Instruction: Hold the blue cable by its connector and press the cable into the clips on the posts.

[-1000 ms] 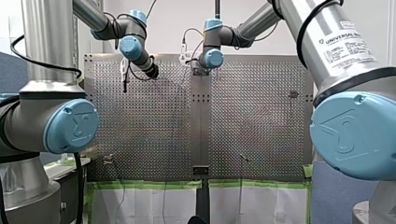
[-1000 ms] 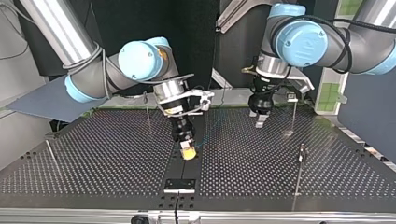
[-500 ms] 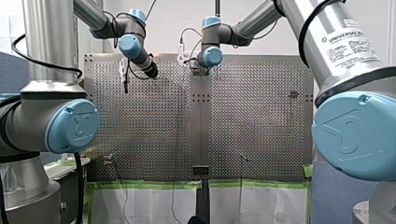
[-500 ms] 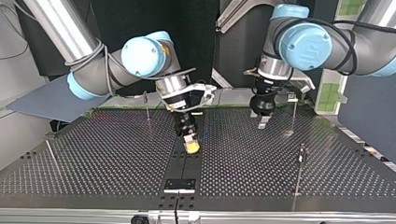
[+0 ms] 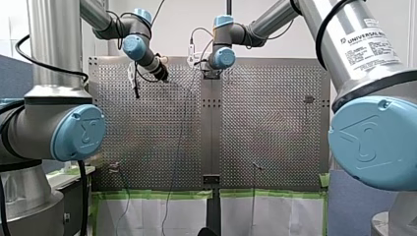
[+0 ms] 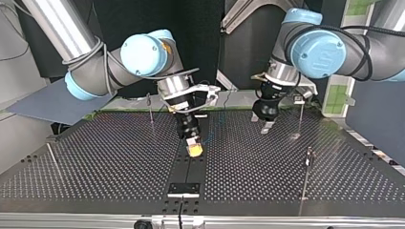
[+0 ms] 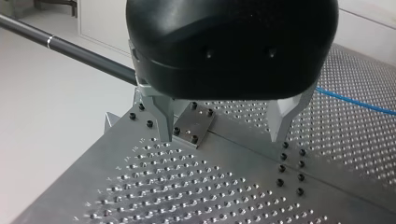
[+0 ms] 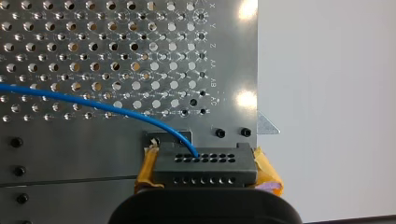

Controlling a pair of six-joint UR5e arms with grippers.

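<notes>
View along the right end effector [image 8: 205, 176]: yellow pads [image 8: 267, 173] are closed on the black connector [image 8: 205, 164], one against each end. The wrist looks straight down on the bench [image 8: 70, 158] near its edge. The blue cable [image 8: 93, 102] leaves the connector's pierced face and curves away across the holes, ahead of the end effector and off to one side.

Left wrist view: the left end effector [image 7: 223, 137] hangs tilted above a bench corner. Its two metal fingers [image 7: 163, 119] are wide apart with nothing between them. The cable runs over the bench off to one side, well apart from the fingers.

Top view: the right arm [image 6: 95, 76] enters at the left, its forearm sloping down toward the centre strip. The wrist is turned so that the end effector points steeply down, pads just over the bench. The left arm [image 6: 344, 47] enters at the right, wrist bent downward, end effector tilted over the bench near a post [image 6: 300, 119].

Front view: both arms stretch to the bench's far end, elbows raised, wrists dropped. The left wrist is left of the middle seam, the right wrist at the seam. The cable shows as a thin line running from there toward the near edge and over it.
</notes>
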